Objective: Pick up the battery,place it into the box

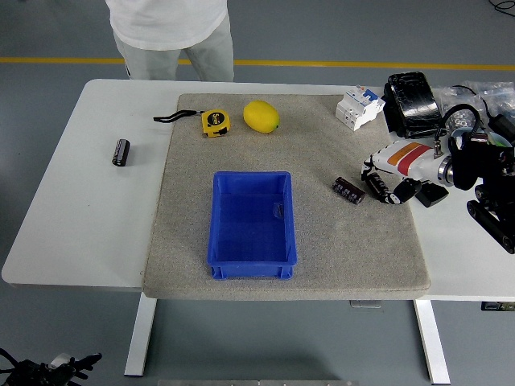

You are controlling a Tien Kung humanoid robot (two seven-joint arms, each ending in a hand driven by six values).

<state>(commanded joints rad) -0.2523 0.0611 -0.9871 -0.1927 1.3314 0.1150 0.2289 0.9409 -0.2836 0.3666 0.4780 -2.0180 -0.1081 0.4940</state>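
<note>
- white table (72,217) on grey floor, grey mat (322,249) over it, yellow floor line behind
- blue box (252,224) mid-mat
- right hand (392,176) curled around a battery (377,187), second battery (348,190) just beside
- person cut off at top edge

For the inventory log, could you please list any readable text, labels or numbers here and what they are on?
No text can be read.
Tape measure: dark label, too small.
Circuit breaker: markings blurred.
Batteries: print illegible.
Right robot hand: orange and red stripes only.
</note>
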